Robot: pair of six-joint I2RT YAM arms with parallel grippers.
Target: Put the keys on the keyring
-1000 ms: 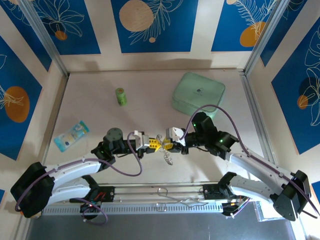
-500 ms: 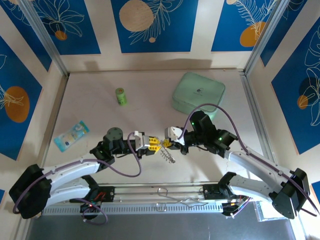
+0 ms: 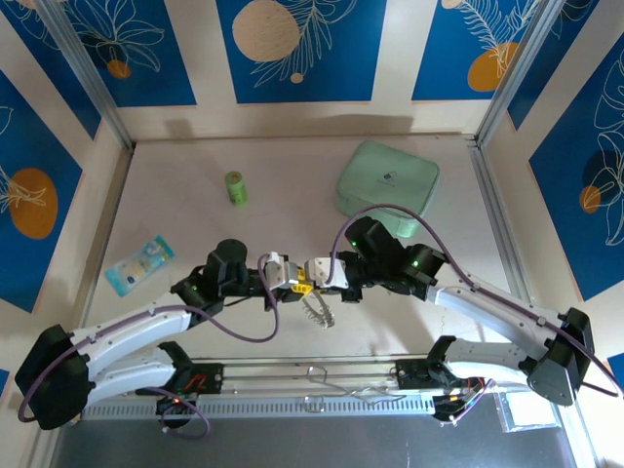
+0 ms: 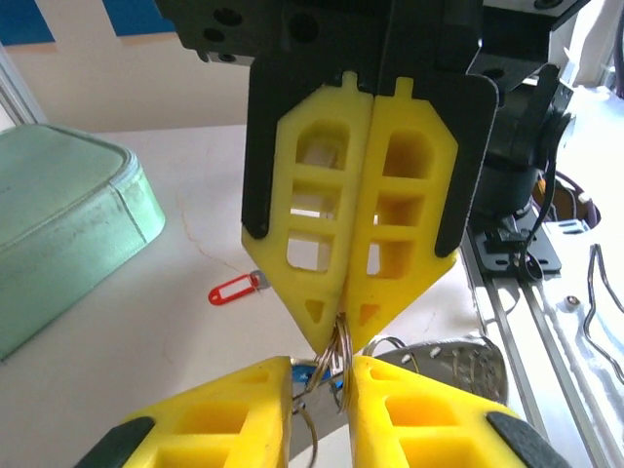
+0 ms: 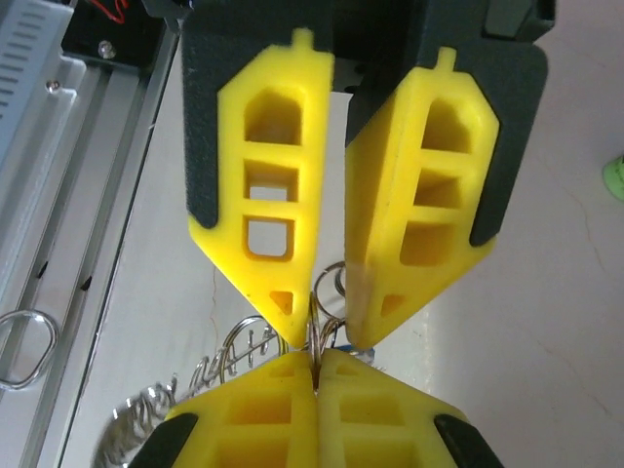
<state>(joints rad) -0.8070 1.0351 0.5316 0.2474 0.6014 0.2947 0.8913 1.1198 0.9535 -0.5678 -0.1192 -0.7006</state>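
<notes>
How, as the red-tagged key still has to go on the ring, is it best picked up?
The red-tagged key lies flat on the table, so probably grip its plastic tag from straight above, closing across the narrow width; that leaves the metal end free.

Beige tabletop (image 3: 292, 224). Walls (image 3: 292, 49): blue panels with white leaf line-art and orange discs, cream strips between. Aluminium posts (image 3: 83, 73) at back corners. Even, soft light.

keyring (image 4: 450, 359) cut off by bottom edge; red-tag key (image 4: 235, 289) blade hidden
</notes>
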